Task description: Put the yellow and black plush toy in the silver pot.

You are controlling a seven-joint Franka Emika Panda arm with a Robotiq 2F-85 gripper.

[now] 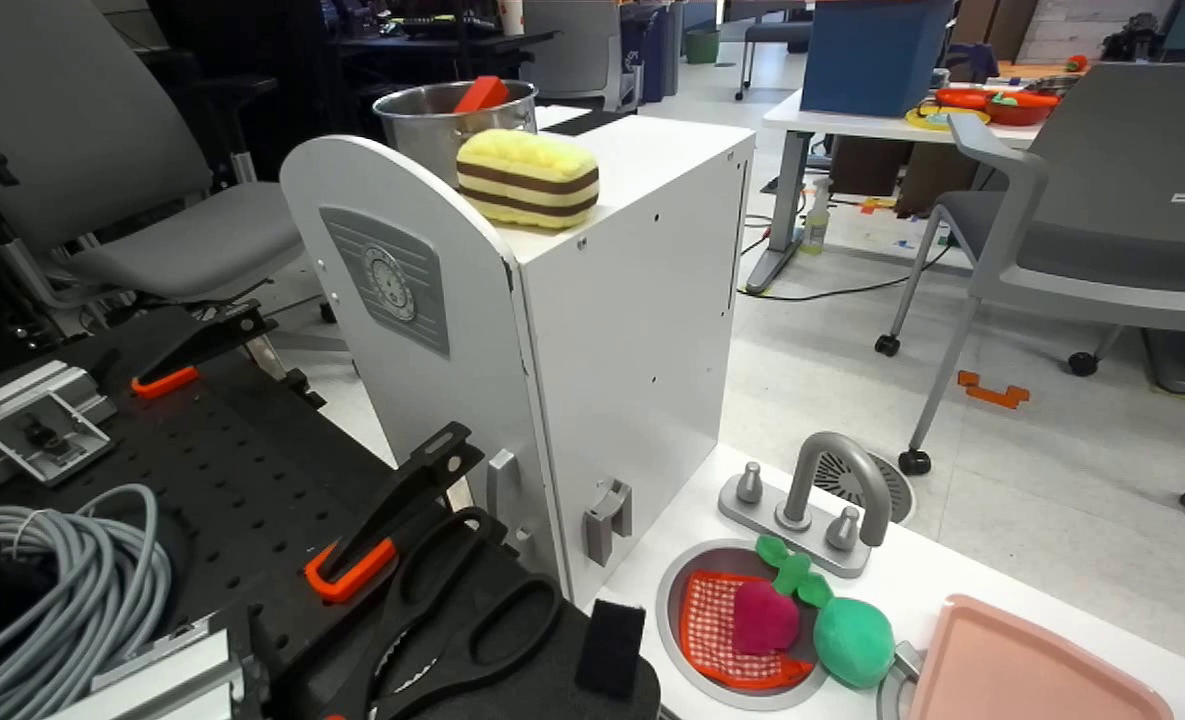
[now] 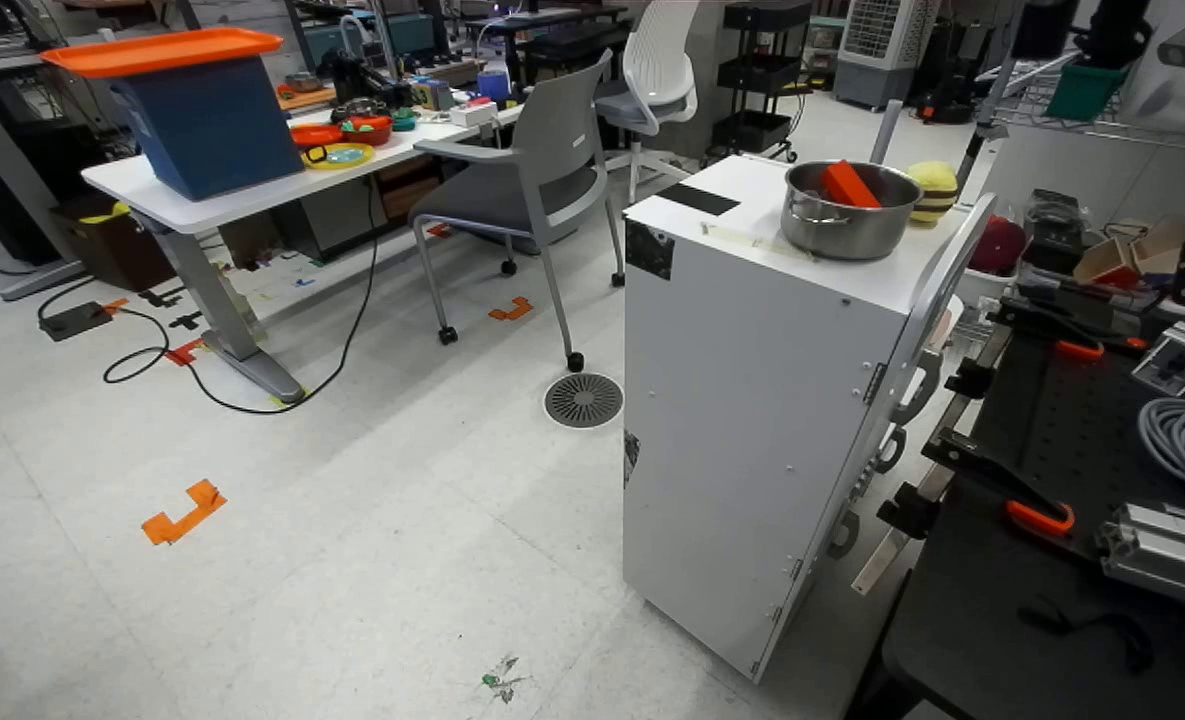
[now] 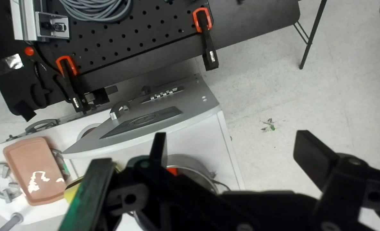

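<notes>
A: Is the black, two-fingered robot gripper (image 3: 231, 150) holding something?

B: No. Its flat, dark fingers (image 3: 313, 154) are wide apart with nothing held between them. I think its job now is to go and grab.

A: What might it bump?

B: The white, round-topped flat board (image 1: 432, 400), here in front of me. I'd come down slowly from above.

A: And the soft yellow plush toy with dark bands (image 1: 529, 180)?

B: It sits behind the board, on top of the boxy white cabinet (image 1: 642, 300), near the edge. In the wrist view it peeks out past one finger, outside the gap, so slide sideways first. It looks squishy, so I'd hug its sides gently. A hard poke could knock it off.

A: What about the round, shiny silver metal pot (image 1: 417, 140)?

B: It's a bit farther back, beside the toy. I can't tell if they touch. A red block (image 1: 482, 94) pokes up inside it. I'd lift the toy straight up, higher than the pot's top, bring it across, then let go low down, next to the block.
</notes>
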